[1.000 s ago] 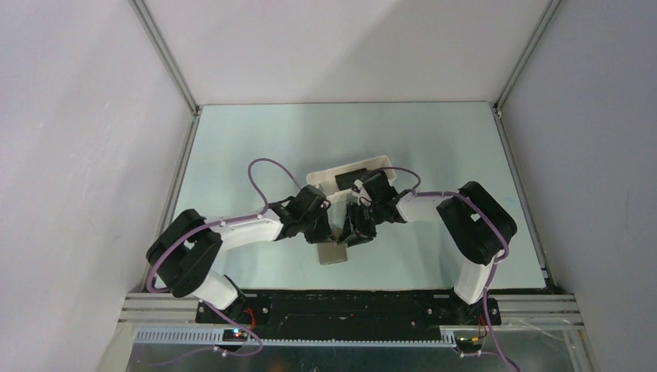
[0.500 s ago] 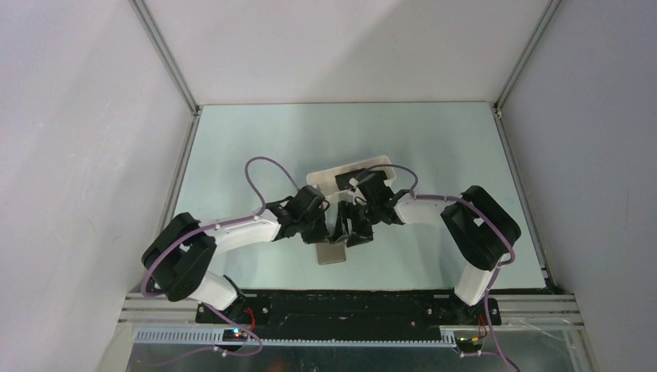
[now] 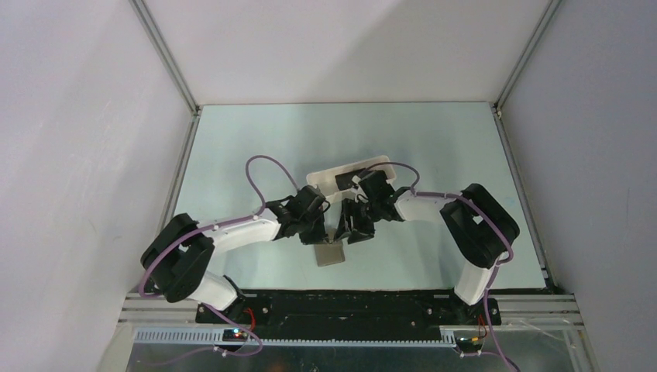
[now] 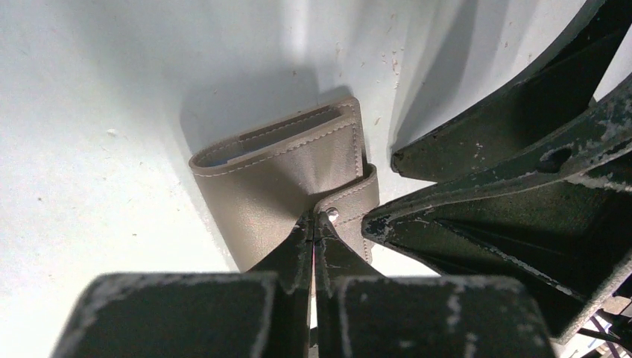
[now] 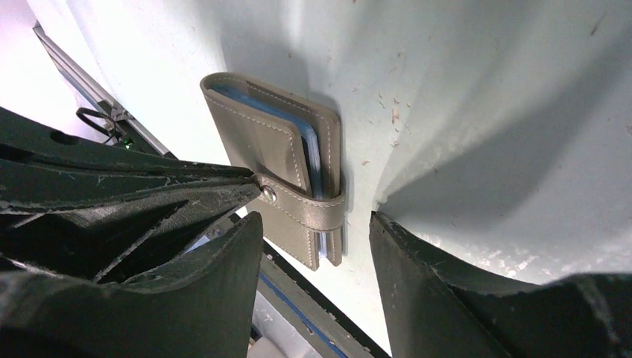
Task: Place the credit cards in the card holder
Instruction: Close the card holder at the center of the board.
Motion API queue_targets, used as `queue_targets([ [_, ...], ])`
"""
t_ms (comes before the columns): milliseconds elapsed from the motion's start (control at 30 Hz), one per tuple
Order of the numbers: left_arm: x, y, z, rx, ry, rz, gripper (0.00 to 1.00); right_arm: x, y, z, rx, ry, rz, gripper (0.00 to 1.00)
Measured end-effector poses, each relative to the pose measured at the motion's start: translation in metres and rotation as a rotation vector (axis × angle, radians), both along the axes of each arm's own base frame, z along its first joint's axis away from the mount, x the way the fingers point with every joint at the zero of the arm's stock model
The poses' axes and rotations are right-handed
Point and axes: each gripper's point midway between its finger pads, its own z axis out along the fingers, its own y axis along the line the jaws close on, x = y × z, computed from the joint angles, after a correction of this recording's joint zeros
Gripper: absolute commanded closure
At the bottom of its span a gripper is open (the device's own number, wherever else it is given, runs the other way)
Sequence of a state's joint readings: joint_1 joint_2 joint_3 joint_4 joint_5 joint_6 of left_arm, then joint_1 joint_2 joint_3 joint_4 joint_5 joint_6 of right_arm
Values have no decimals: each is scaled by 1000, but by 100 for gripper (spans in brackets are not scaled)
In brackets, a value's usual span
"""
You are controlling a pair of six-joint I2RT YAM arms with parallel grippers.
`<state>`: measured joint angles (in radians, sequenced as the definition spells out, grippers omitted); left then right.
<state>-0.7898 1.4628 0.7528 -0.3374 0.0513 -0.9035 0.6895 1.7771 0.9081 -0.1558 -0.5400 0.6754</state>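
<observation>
Where the card holder [image 5: 276, 175] lay: closed and flat on the table [image 3: 256, 147], under the two grippers where they met.
Strap tab [image 5: 309, 209]: wrapped over the edge that faced the right arm.
Left gripper [image 4: 314, 224]: tips pinched together on the tab.
Right gripper [image 5: 314, 224]: jaws apart and empty, straddling that strap edge from above. It looked the better placed to free the strap.

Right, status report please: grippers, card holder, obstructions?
Left gripper shut on the card holder, at its strap tab. Right gripper open, straddling the strapped edge. Holder strapped shut. Grippers crowded.
</observation>
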Motion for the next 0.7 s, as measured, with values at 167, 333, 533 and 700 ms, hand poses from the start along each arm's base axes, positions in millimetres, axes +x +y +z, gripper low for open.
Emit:
queue_targets([
  [167,0,1,1,12,0,-6,100,3,4,0,-6,1,8,38],
  [333,0,1,-1,23,5,-13,100,2,7,0,-16,-8,27,37],
  [533,0,1,-2,35,8,-14,100,2,8,-1,-36,-17,30,38],
  [700,-1,2,-4,45,11,-13,100,0,12,-2,-50,-29,38,41],
])
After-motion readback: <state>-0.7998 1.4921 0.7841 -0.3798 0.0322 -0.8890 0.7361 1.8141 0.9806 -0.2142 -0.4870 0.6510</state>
